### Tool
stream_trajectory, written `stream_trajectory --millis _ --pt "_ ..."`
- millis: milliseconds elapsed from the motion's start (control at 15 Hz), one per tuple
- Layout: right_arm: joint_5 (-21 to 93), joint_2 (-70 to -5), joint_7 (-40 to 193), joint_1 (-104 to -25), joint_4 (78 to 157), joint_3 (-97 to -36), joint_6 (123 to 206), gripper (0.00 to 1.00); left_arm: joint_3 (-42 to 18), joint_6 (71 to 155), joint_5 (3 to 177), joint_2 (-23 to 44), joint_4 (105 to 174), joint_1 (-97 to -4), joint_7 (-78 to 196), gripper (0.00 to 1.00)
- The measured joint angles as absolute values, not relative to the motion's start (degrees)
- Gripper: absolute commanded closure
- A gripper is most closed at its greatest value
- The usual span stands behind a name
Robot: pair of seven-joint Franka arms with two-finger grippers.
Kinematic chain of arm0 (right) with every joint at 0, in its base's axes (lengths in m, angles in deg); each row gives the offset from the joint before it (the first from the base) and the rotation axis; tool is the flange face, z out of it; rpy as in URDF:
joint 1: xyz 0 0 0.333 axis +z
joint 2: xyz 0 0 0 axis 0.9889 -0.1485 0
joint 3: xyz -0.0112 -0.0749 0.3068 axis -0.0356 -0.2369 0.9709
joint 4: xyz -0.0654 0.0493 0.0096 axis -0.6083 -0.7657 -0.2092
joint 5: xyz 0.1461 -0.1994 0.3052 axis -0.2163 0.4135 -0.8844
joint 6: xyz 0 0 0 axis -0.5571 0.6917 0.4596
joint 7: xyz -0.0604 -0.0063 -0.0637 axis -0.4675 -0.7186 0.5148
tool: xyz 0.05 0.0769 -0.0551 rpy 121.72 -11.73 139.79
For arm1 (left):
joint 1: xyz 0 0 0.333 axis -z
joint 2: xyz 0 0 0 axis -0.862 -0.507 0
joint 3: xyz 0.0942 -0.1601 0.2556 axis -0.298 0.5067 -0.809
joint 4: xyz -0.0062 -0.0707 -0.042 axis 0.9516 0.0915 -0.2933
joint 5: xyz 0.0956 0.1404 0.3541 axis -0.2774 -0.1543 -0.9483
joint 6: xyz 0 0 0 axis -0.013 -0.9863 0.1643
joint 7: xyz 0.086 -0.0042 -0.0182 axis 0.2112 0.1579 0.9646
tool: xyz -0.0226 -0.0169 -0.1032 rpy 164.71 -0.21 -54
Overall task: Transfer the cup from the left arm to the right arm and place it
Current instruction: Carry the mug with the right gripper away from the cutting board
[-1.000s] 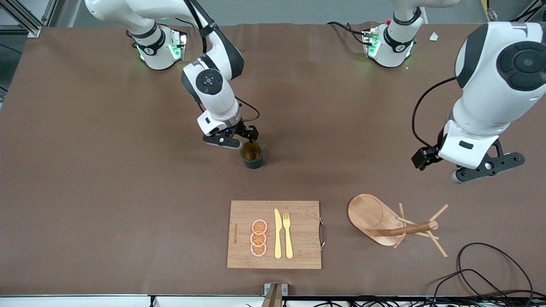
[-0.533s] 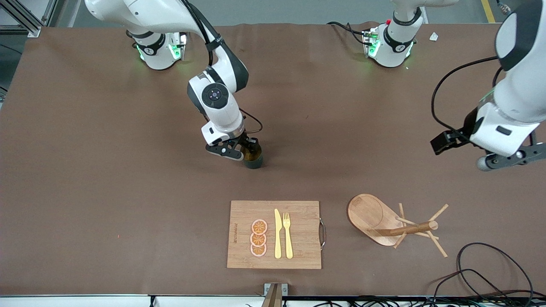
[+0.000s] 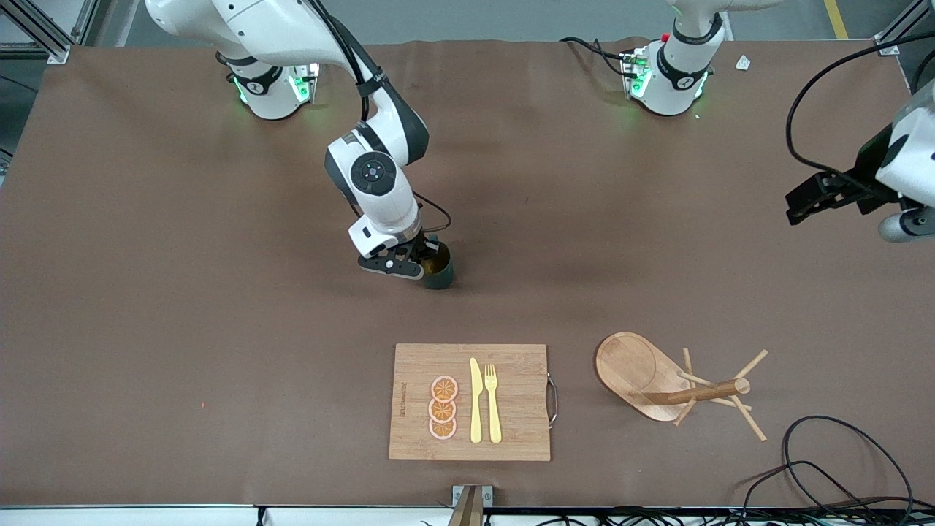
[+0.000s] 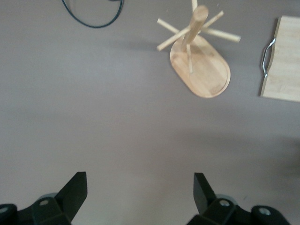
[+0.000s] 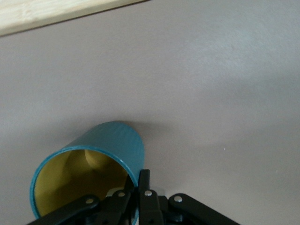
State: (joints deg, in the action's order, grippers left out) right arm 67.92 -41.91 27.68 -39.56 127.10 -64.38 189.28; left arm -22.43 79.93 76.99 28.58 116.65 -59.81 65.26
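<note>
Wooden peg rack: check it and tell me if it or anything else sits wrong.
The wooden peg rack stands upright on its base, nearer the front camera than the cup. The cup stands upright at the right gripper. The left gripper hangs open.

Brown matte table cover, filling nearly whole front view. Grey floor strip above table's top edge, yellow line painted on it toward left arm's end. Aluminium frame rails at corner by right arm's end (second rail at other corner). Light even, shadows soft.
</note>
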Motion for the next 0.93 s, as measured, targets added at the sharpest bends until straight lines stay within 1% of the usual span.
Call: stream_trajectory --millis 467,733,933 --pt "67.96 -41.92 49.87 -41.07 127.04 -65.15 188.85 0.99 -22.41 77.68 79.08 33.59 121.35 -62.19 59.84 0.0" --pt "70.22 -41.32 60.83 -42.55 126.84 -67.0 185.93 0.99 -22.38 77.63 79.08 34.91 122.32 -62.19 58.08 0.0" --pt "70.82 -39.64 69.25 -44.25 126.91 -68.82 183.22 0.99 -22.38 77.95 79.08 35.92 123.93 -62.21 58.01 0.0"
